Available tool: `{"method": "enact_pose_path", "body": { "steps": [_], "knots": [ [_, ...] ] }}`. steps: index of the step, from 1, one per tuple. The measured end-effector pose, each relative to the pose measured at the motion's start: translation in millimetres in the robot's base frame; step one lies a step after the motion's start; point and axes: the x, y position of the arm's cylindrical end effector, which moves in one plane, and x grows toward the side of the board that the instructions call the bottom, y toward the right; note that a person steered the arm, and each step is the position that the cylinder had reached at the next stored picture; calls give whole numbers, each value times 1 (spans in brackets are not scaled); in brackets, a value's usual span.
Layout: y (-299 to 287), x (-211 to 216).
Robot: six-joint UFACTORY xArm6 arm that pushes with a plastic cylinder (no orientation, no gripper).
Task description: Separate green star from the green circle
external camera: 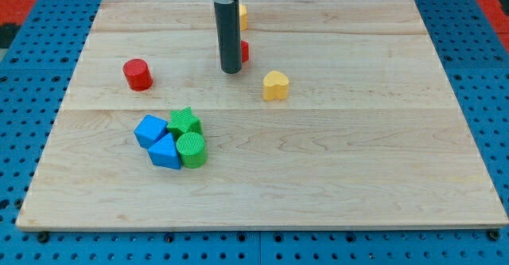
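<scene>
The green star (184,121) lies left of the board's middle, touching the green circle (192,150) just below it. Both sit in a tight cluster with a blue cube (149,130) and a blue triangular block (165,151) on their left. My tip (231,70) rests on the board up and to the right of the cluster, well apart from the green star. The rod stands upright above it.
A red cylinder (137,74) sits at the left. A yellow heart (275,84) lies right of my tip. A red block (244,51) and a yellow block (242,16) show partly behind the rod. The wooden board (382,161) lies on a blue pegboard.
</scene>
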Motion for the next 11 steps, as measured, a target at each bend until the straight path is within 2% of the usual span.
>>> {"method": "enact_pose_path", "body": {
  "steps": [2,3,4,5,6,7,8,10,11],
  "knots": [
    [0,4],
    [-42,26],
    [-45,74],
    [30,138],
    [0,180],
    [-50,154],
    [-74,129],
    [-52,74],
    [-79,73]
  ]
}}
